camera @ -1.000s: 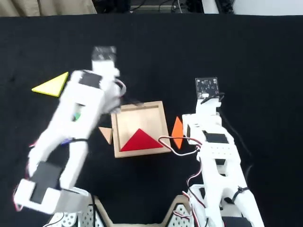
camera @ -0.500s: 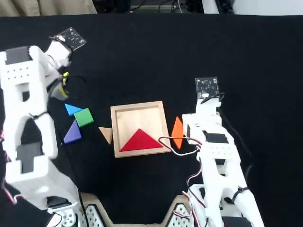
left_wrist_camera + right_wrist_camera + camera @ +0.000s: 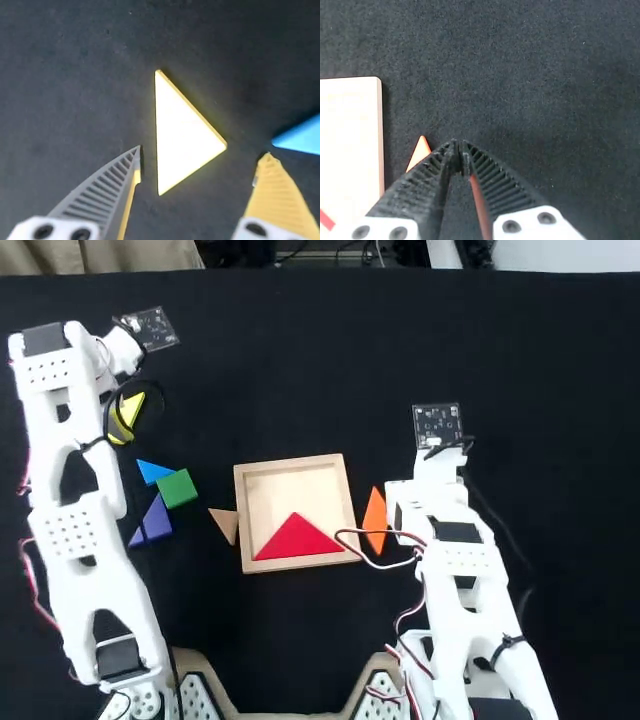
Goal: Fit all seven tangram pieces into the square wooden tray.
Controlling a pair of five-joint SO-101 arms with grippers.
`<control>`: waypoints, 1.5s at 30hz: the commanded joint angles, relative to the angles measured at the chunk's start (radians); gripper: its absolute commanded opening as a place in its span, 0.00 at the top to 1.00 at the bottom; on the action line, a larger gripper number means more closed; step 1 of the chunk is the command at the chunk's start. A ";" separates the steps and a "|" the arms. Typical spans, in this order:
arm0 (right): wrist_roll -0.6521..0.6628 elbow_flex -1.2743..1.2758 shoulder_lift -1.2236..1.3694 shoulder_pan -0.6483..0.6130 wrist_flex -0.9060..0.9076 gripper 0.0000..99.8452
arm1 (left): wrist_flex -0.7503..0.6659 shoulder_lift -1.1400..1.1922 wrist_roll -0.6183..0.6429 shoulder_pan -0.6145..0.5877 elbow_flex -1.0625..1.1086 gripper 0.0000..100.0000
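At the far left of the worktop, your left gripper hangs over the yellow triangle with its jaws spread wide. One finger stands on each side of the piece, and neither appears to touch it, so it has hold of nothing. The yellow triangle lies flat on the black cloth, well apart from the square wooden tray. From the left wrist view you can see a corner of the blue triangle just beside the yellow fingertip.

Look down from the high view and you will find the tray near the middle of the worktop. Only the red triangle sits inside it, along the near edge. A small tan triangle lies just outside the tray's left side. Farther left, the blue triangle, the green square and the purple triangle sit close together in a cluster.

Your right gripper is closed, its black toothed fingers meeting tip to tip with nothing visibly between them. It sits low over the orange piece, which lies on the cloth just beside the tray's right side.
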 commanded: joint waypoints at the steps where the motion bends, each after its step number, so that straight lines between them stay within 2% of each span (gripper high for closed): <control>1: 0.000 -0.015 -0.019 -0.015 -0.020 0.99 | 0.031 0.135 -0.052 -0.031 -0.249 0.65; 6: 0.000 -0.015 -0.019 -0.015 -0.020 0.99 | 0.095 0.256 -0.126 -0.077 -0.424 0.65; 12: 0.000 -0.013 -0.018 -0.015 -0.020 0.99 | 0.046 0.361 -0.126 -0.091 -0.527 0.64; 24: 0.000 -0.013 -0.018 -0.015 -0.020 0.99 | 0.025 0.434 -0.124 -0.024 -0.527 0.64; 34: 0.000 -0.013 -0.018 -0.015 -0.020 0.99 | 0.097 0.433 -0.081 0.024 -0.516 0.65; 40: 0.000 -0.013 -0.018 -0.015 -0.020 0.99 | 0.029 0.433 -0.052 0.031 -0.412 0.65; 45: 0.000 -0.013 -0.018 -0.015 -0.020 0.99 | 0.068 0.433 -0.081 0.050 -0.372 0.67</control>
